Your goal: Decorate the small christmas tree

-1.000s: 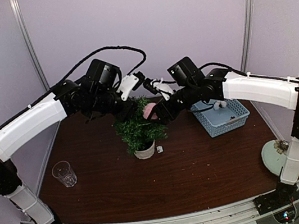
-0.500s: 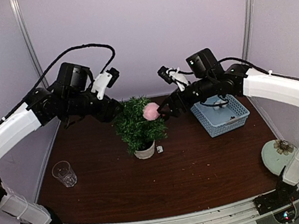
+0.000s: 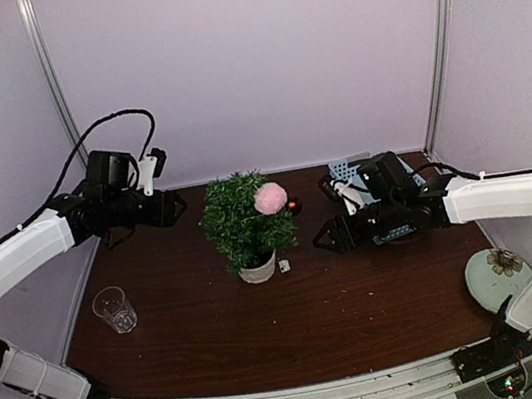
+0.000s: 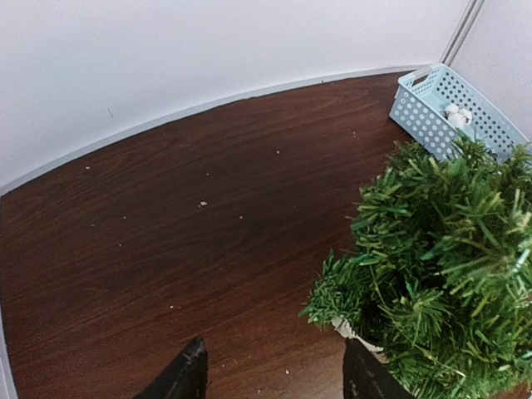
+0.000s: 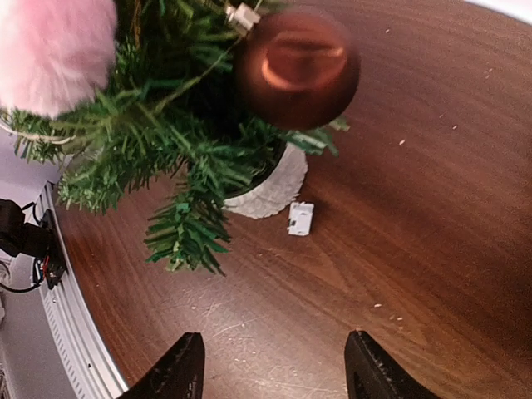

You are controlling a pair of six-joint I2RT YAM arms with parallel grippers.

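The small christmas tree stands in its white pot mid-table. A pink pompom sits on its upper right side, and a brown bauble hangs just right of it. In the right wrist view I see the pompom, the bauble and the pot. The tree also shows in the left wrist view. My left gripper is open and empty, left of the tree. My right gripper is open and empty, right of the tree.
A light-blue basket with small white items stands behind my right arm, also in the left wrist view. A clear glass stands front left. A small white tag lies by the pot. A pale plate sits at the right edge.
Both arms have drawn back from the tree, left arm to the left, right arm to the right and down. The pink pompom stays on the tree, released.
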